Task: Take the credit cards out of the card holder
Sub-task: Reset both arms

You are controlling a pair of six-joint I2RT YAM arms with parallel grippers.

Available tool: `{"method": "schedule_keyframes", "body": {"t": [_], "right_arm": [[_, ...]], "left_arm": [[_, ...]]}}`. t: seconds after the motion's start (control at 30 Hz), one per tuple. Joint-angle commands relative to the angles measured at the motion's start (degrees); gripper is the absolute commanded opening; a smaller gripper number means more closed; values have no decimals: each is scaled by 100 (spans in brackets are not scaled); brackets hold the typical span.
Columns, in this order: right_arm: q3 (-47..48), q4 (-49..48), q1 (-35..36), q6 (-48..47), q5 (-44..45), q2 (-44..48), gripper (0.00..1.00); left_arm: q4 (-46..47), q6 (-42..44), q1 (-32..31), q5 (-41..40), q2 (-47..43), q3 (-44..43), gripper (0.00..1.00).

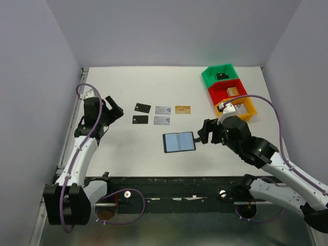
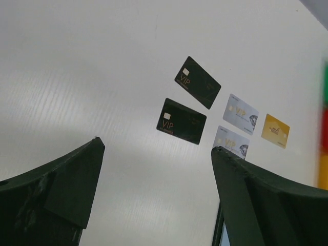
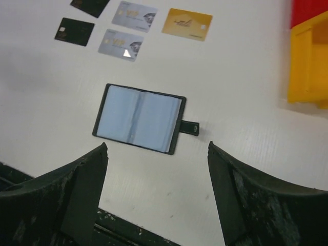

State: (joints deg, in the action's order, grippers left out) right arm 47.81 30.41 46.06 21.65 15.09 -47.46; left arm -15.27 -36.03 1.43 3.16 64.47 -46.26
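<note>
With the five credit cards (image 1: 163, 109) laid out on the table (image 1: 128, 87) just beyond the opened, seemingly emptied card holder (image 1: 179, 142), the left gripper (image 1: 114, 109) and right gripper (image 1: 203, 131) are seen spread wide and empty, so any retreat is best made upward, clear of them.

Top view looks steeply down over the whole table (image 1: 154, 82); both wrist views (lower, closer) share the credit cards (image 2: 181, 121).
</note>
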Motion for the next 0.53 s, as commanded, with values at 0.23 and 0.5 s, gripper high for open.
{"method": "schedule_keyframes", "body": {"t": [0.23,0.5], "right_arm": [[52,517,-53,190,1690,-280,88],[272,360,-62,349,1014,-466,88]], "left_arm": [[-1873,-721,-855,-2170,-1648,592,99],[-2375,-598,-952,-1960,-1393,293,99]]}}
